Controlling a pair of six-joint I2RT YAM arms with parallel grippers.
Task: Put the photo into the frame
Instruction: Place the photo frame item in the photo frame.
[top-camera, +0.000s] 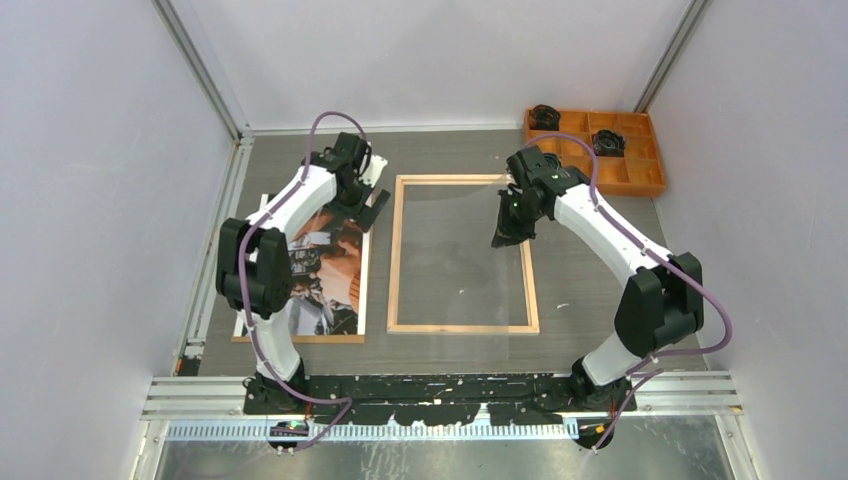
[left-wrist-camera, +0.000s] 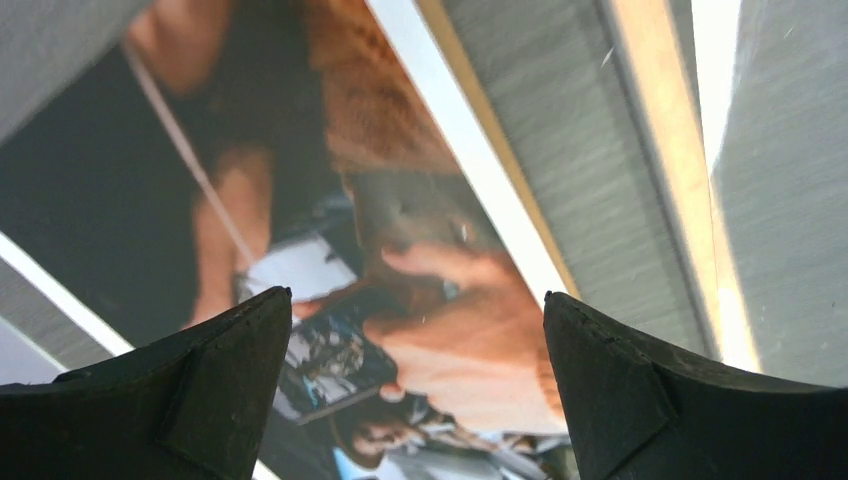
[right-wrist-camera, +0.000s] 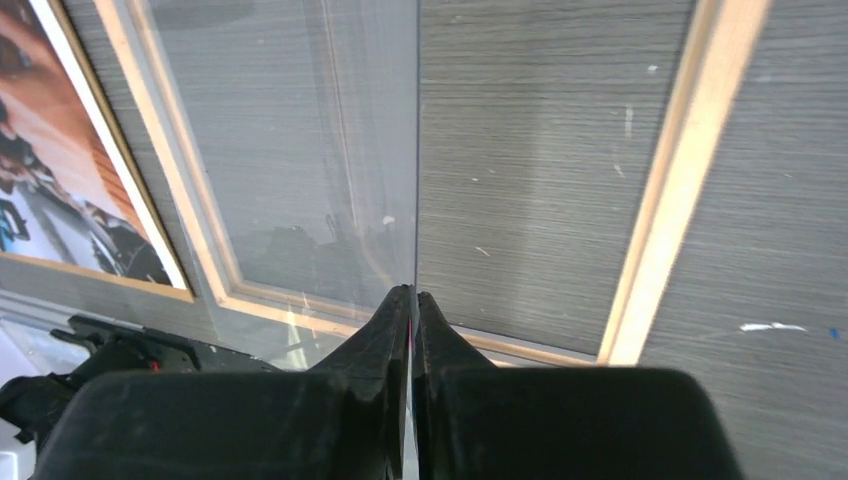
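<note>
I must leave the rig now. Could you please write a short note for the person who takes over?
Left gripper: open, over the photo, holding nothing.
Right gripper: shut on the edge of the clear sheet, over the frame.
Photo: picture side up on the brown board, left of the frame.
Frame: wood side up, mid-table.
Done: photo not yet in the frame.
Left: probably settle the sheet, then move the photo in.

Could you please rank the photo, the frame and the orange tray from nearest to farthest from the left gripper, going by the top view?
From the left gripper:
1. The photo, directly beneath it, on the table's left side.
2. The frame, just to its right, mid-table.
3. The orange tray, at the far right corner.
</note>
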